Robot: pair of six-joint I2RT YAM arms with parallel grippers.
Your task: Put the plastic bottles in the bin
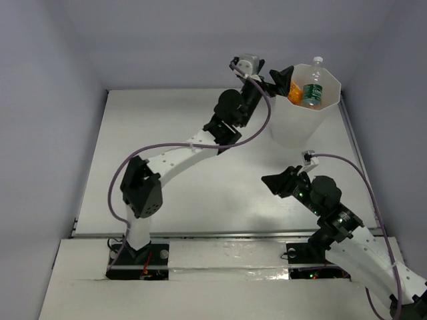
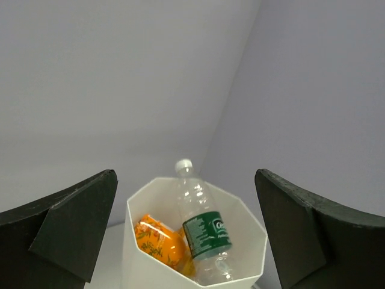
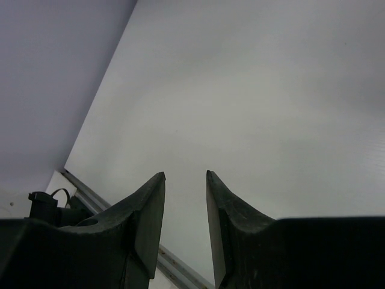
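The white octagonal bin (image 1: 330, 107) stands at the table's far right. In it a clear plastic bottle with a green label (image 1: 312, 93) and a white cap leans upright, its neck above the rim. An orange-filled bottle (image 1: 295, 89) lies beside it. My left gripper (image 1: 281, 75) is open and empty, just left of the bin's rim. In the left wrist view the bin (image 2: 137, 208), green-label bottle (image 2: 206, 232) and orange bottle (image 2: 157, 241) show between the wide-open fingers (image 2: 72, 223). My right gripper (image 1: 277, 181) hovers over the table, slightly open and empty (image 3: 185, 174). No other bottles show.
The white table (image 1: 167, 133) is walled by grey panels at the back and sides. A metal rail (image 1: 220, 235) runs along its near edge. The left arm stretches diagonally across the table's middle towards the bin.
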